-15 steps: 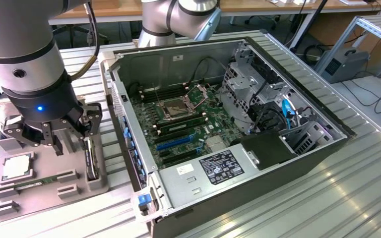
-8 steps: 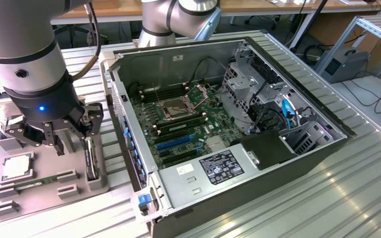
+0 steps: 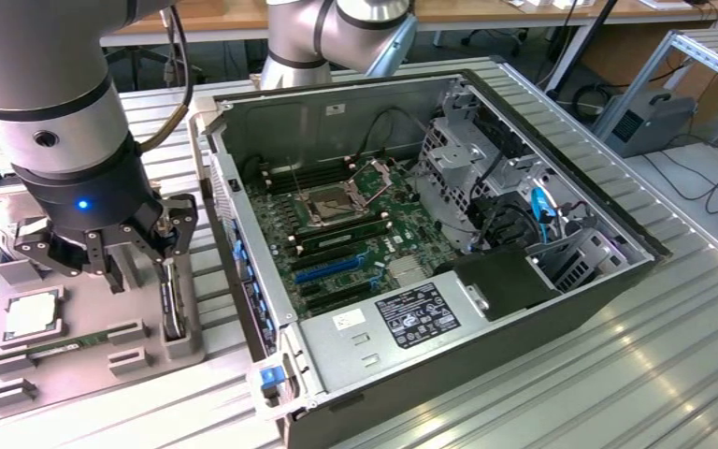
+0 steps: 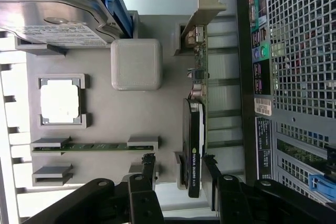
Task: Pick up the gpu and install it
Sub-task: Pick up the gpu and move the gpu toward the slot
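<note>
Grey parts tray (image 4: 105, 114) | gpu (image 4: 193, 140) label: NVIDIA | gripper (image 4: 178, 162) spread wide astride gpu, holding nothing

Slatted metal table (image 3: 658, 374), on which two items are set directly: an open computer case (image 3: 546, 327), laid on its side with the interior exposed upward, and a grey tray (image 4: 131, 124), placed just beside the case toward the exterior view's left. The tray is formed with raised pockets and slots. A hard drive (image 4: 52, 19) with a white label is seated at one end. A processor (image 4: 60, 103) is held flat in a square pocket. A memory stick (image 4: 79, 147) is laid between end clips. The gpu (image 4: 195, 145) is stood on edge in the slot nearest the case. A plain square block (image 4: 135, 64) is raised near the middle.
</note>
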Action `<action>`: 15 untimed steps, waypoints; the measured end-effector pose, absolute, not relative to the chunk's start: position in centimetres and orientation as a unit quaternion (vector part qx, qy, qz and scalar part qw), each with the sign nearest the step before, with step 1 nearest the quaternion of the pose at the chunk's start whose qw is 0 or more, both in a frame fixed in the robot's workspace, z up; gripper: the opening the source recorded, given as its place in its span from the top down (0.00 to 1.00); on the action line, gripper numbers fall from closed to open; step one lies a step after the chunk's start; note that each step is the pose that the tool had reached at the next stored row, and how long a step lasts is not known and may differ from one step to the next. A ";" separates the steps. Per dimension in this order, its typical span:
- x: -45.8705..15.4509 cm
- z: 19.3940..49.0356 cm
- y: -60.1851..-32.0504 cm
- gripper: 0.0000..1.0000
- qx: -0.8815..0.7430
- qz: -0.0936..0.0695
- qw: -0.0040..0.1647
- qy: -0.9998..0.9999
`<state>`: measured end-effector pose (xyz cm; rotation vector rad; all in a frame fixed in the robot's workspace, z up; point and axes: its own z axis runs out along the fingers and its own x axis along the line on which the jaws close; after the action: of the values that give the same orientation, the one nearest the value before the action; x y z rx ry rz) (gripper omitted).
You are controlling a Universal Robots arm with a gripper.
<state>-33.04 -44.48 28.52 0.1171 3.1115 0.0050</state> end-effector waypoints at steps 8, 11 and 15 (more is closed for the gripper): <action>-32.8 28.5 -44.5 0.52 0.038 0.000 0.014 0.999; -32.7 28.4 -44.5 0.52 0.038 0.000 0.014 0.999; -32.6 28.4 -44.5 0.52 0.038 0.000 0.014 0.999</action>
<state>-32.60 -44.48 28.39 0.1170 3.1115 -0.0007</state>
